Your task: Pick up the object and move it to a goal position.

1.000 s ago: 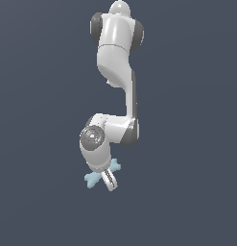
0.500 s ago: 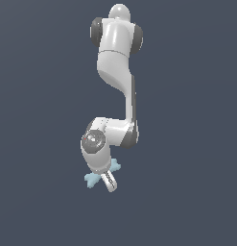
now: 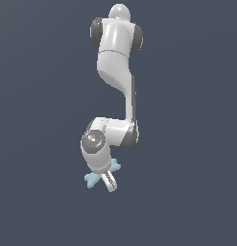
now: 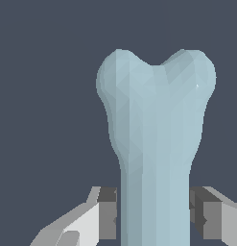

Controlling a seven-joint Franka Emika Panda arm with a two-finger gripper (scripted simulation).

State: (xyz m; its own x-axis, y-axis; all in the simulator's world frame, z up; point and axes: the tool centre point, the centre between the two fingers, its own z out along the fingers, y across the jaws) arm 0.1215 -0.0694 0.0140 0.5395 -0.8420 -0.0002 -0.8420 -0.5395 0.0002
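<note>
Wrist view — jaws pinch the pale blue bone [image 4: 156, 144] mid-shaft — nothing else nearby.

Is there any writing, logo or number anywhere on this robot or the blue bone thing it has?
None: no words, numbers, logos or signs can be read in either view.
The white arm is plain.
The pale blue bone between the gripper fingers is unmarked.
A tiny reddish dot on the wrist joint is too small to tell what it is.
</note>
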